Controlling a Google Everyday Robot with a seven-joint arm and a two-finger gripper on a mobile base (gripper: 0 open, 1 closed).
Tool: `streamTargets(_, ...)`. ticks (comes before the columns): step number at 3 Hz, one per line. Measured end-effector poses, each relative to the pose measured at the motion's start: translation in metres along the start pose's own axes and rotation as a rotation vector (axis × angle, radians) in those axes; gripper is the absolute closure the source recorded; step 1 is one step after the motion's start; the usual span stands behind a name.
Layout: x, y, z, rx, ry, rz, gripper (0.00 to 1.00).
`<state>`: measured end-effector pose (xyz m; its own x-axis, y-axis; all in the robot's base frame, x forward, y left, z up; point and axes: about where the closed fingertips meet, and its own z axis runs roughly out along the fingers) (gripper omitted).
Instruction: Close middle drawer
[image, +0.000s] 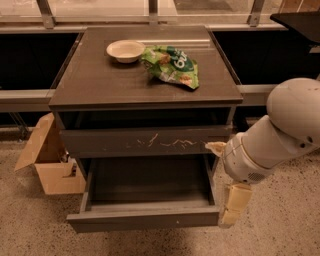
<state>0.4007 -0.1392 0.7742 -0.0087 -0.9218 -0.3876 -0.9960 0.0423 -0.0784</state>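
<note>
The middle drawer (145, 219) is pulled far out of the dark cabinet (95, 82). Its flat grey-brown front faces me low in the camera view, with one tiny white speck right of centre, and its inside looks empty. My gripper (221, 183) hangs at the drawer's right side, by the front right corner. It is open: one cream finger (216, 146) points left near the scratched drawer front, and the other finger (234, 204) points down beside the drawer front's right end. I cannot tell whether it touches the drawer.
Above the open drawer, the scratched top drawer front (150, 141) stands slightly out. A white bowl (125, 50) and a green chip bag (172, 64) lie on the cabinet top. An open cardboard box (47, 160) stands on the speckled floor at the left.
</note>
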Motion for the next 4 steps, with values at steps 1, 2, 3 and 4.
streamTargets(1, 0.000, 0.000, 0.000, 0.000, 0.000, 0.000, 0.00)
streamTargets(2, 0.005, 0.001, 0.029, -0.047, -0.018, -0.004, 0.00)
streamTargets(3, 0.013, 0.006, 0.078, -0.092, -0.063, -0.033, 0.00)
streamTargets(4, 0.021, 0.010, 0.127, -0.120, -0.109, -0.062, 0.00)
